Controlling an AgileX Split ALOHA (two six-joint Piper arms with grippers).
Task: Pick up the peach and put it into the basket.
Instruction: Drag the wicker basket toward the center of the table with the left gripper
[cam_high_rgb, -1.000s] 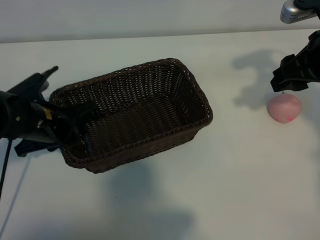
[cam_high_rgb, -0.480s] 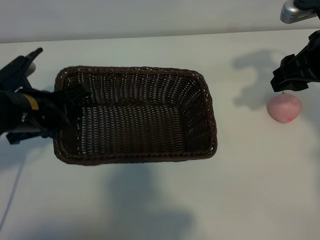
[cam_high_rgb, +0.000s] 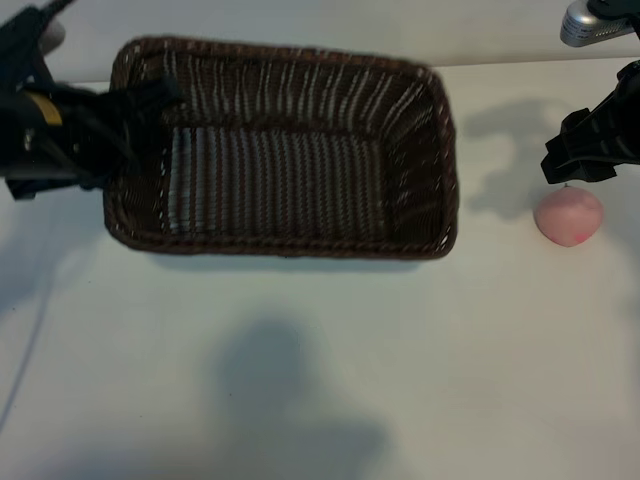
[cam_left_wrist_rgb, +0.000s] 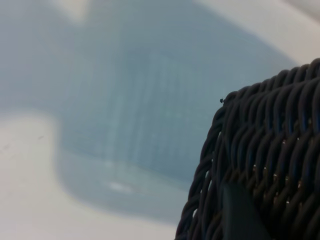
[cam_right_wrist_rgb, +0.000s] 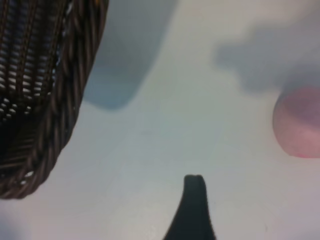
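Observation:
The dark-brown wicker basket (cam_high_rgb: 280, 246) hangs above the white table at the back left, seen from overhead with its inside empty. My left gripper (cam_high_rgb: 140, 108) is shut on its left rim. In the left wrist view one dark finger (cam_left_wrist_rgb: 240, 215) lies against the basket's weave (cam_left_wrist_rgb: 270, 145). The pale-pink peach (cam_high_rgb: 568, 216) rests on the table at the right, apart from the basket. My right gripper (cam_high_rgb: 578, 162) hovers just behind and above the peach, open and holding nothing. The right wrist view shows one of its fingers (cam_right_wrist_rgb: 194, 200), with the peach (cam_right_wrist_rgb: 300, 125) on one side and the basket's corner (cam_right_wrist_rgb: 55, 115) on the other.
Bare white table (cam_high_rgb: 330, 380) stretches across the front, carrying a soft shadow. A grey metal part (cam_high_rgb: 590, 22) sticks in at the back right corner, above the right arm.
The left arm has raised the basket and swung it toward the back of the table, turning it level and nearer the peach. The right arm and the peach have not moved.

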